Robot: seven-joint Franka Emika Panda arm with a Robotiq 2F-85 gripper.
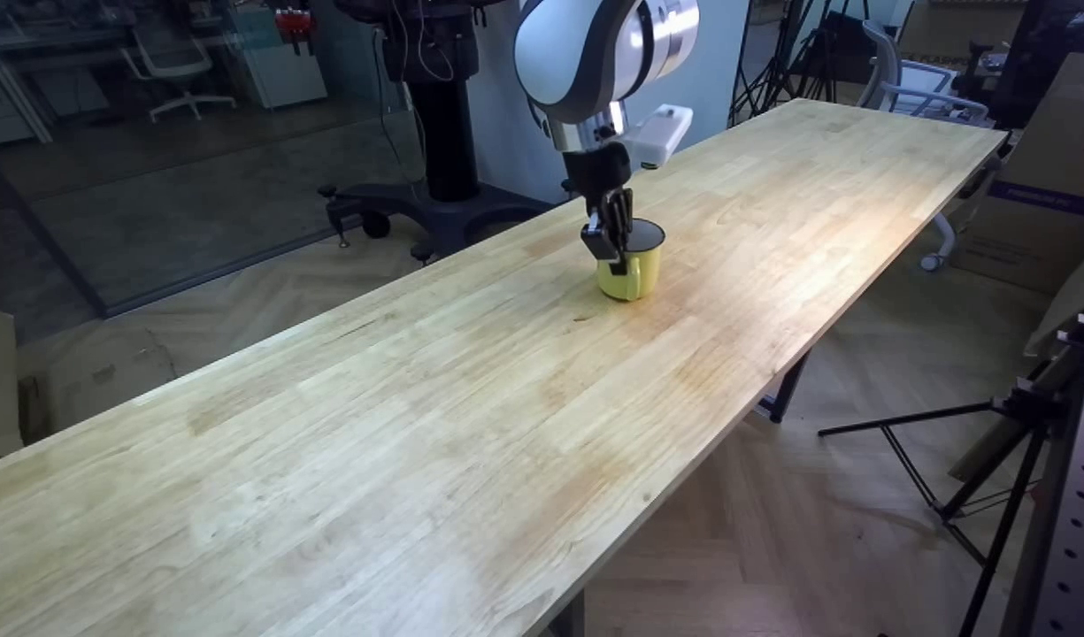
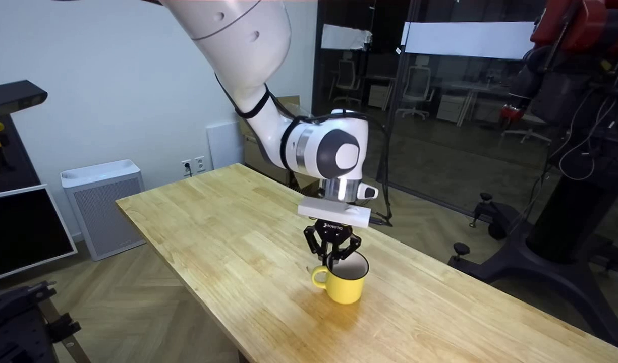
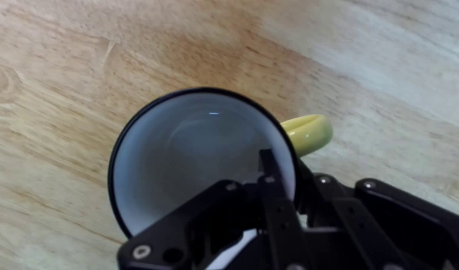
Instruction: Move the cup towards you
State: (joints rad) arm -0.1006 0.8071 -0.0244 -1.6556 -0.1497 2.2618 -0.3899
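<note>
Here, the cup (image 2: 345,287) under the tool (image 2: 329,259), handle-side wall in its closed grip.

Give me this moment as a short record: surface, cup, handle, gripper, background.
surface: long wooden table
cup: yellow, dark-rimmed, roughly upright, apparently resting on the table
handle: close to the gripped side
gripper: shut on the cup's side, one finger inside, the other outside
background: black tripod, boxy grey-white unit

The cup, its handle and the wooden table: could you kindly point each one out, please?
Cup (image 2: 345,290), in an exterior view: its yellow outer wall.
Handle (image 3: 309,135), in the wrist view: its upper side.
Wooden table (image 1: 471,380), in an exterior view: its top surface.
</note>
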